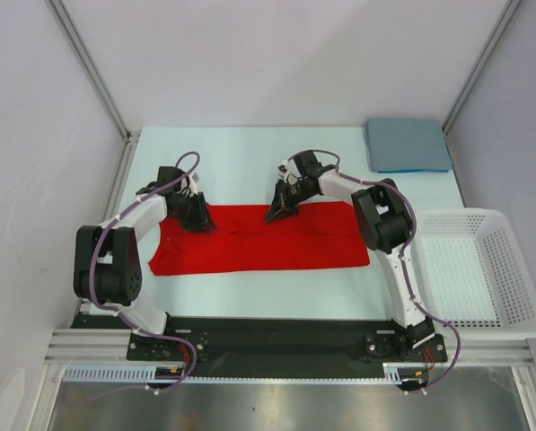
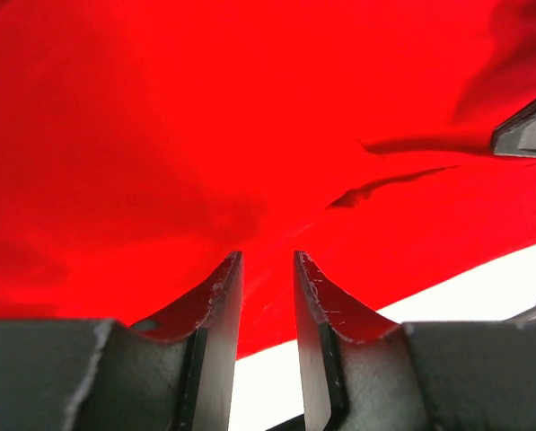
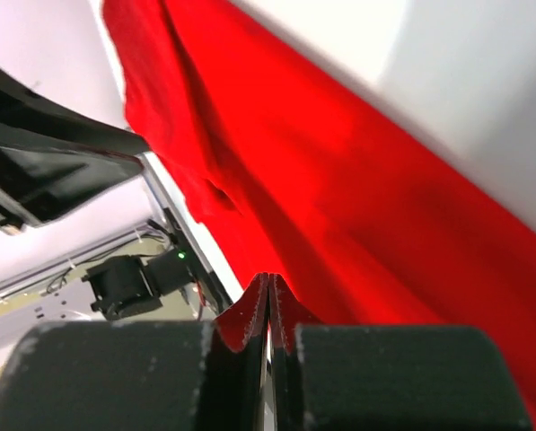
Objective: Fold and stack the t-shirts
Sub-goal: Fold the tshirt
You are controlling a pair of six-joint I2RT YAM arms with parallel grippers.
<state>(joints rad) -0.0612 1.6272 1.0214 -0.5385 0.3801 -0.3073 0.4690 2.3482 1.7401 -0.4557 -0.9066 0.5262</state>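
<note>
Red across the middle of the table (image 1: 276, 171): the red shirt (image 1: 268, 241), flat, a long band running left to right, with both arms reaching to its far edge. Mostly smooth, with a few shallow creases in the left wrist view.

Slate blue in the far right corner: the blue shirt (image 1: 408, 145), folded square, well apart from the red shirt.

At the right edge of the table, a white mesh basket (image 1: 505, 260), near the red shirt's right end and not touching it.

Left gripper (image 1: 198, 221) down near the red shirt's far edge, about a quarter of the way in from its left end. In its wrist view, fingers (image 2: 221, 296) a narrow gap apart, tips right at the cloth, bare table showing through the gap lower down. Nothing seen pinched between them.

Right gripper (image 1: 281, 214) down on the red shirt's far edge, near the middle of its length. In its wrist view, fingers (image 3: 250, 310) pressed flat together with no gap, tips at the edge of the cloth. Cannot tell whether a fold is caught between them.
</note>
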